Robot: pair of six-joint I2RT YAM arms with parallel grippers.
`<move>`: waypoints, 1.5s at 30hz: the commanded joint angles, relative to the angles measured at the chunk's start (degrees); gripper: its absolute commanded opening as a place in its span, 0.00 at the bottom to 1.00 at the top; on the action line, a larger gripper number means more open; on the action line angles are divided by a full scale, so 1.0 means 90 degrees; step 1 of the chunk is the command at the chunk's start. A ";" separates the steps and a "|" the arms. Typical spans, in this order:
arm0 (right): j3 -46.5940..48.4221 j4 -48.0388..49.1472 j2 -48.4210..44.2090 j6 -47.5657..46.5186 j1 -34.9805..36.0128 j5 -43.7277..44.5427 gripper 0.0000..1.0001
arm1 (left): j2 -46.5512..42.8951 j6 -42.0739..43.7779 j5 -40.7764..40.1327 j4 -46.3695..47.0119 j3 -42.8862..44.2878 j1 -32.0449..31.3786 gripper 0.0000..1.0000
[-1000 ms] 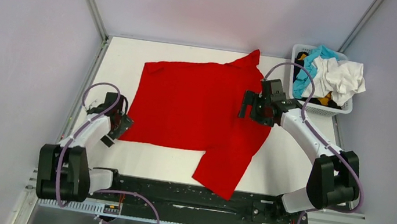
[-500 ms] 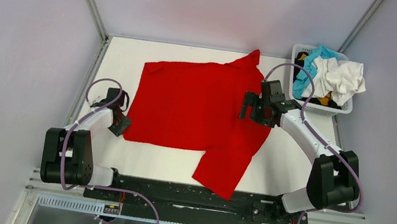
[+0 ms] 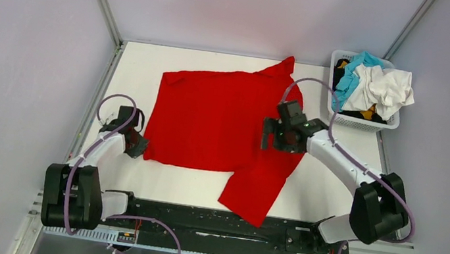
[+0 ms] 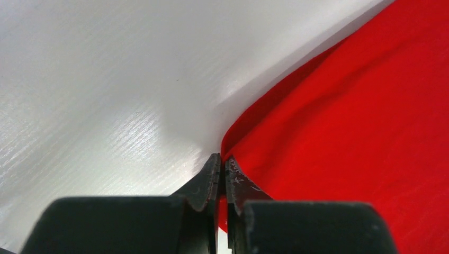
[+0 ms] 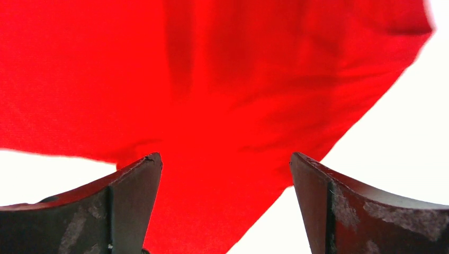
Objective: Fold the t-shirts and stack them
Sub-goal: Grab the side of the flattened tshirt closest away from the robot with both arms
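**Top view.** Bright, even, diffuse light from above. The white table (image 3: 138,62) and the pale walls are uniformly lit. Shadows are few, faint and soft-edged. Focus is sharp across the frame.

**Left wrist view.** There is a broad sheen on the table at upper centre. A dark, soft shadow runs under the lifted edge of the red t-shirt (image 4: 370,132). The fingers (image 4: 209,182) are crisp at the tips, and the black housing along the bottom is blurred.

**Right wrist view.** The table is blown out to pure white at right and lower left. The cloth is oversaturated with soft creases, and the upper right corner is smeared. The fingers (image 5: 132,201) are fairly sharp.

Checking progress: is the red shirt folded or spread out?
Spread out: the red shirt lies open on the table, sleeves sticking out.
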 commanded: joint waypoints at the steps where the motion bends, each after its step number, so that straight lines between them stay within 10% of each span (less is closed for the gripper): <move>1: -0.0374 -0.0755 -0.0471 -0.0055 0.1227 0.0156 0.99 | -0.0329 0.0117 0.0039 -0.0066 -0.0095 0.0008 0.00; 28: -0.1164 -0.0008 0.0518 -0.0010 0.0154 -0.0942 0.99 | -0.0483 0.0039 0.0453 0.0283 -0.0542 -0.0059 0.00; 36: -0.1428 -0.1441 -0.0977 -0.0008 0.1317 0.0035 0.98 | -0.0660 0.0076 0.0394 0.0080 -0.0535 -0.0069 0.00; 45: -0.2553 -0.1737 -0.1708 0.1055 0.2857 -0.1031 0.88 | -0.0890 0.0091 0.0485 -0.0030 -0.0616 -0.0070 0.00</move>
